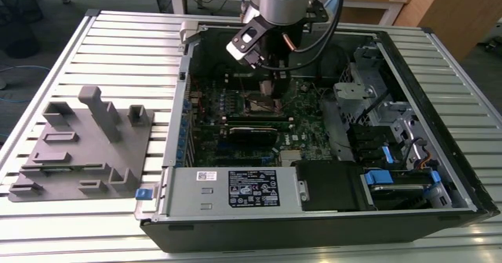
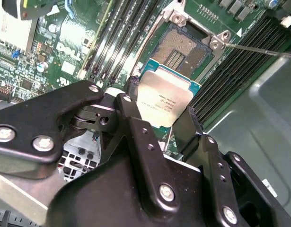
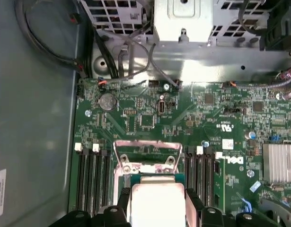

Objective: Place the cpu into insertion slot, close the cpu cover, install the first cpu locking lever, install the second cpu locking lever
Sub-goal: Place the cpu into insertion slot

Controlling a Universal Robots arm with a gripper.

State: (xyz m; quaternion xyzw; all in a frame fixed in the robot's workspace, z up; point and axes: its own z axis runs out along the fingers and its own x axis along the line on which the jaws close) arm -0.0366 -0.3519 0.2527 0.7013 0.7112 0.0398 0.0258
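The pincer (image 2: 159,112) is clamped on the chip (image 2: 166,92), holding it tilted near the open socket (image 2: 183,47). In the exterior view, the socket sits at twelve o'clock on the green board (image 1: 307,120).

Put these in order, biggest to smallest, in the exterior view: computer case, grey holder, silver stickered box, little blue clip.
1. computer case
2. grey holder
3. silver stickered box
4. little blue clip
The holder and box look fairly close, but the holder covers more of the picture.
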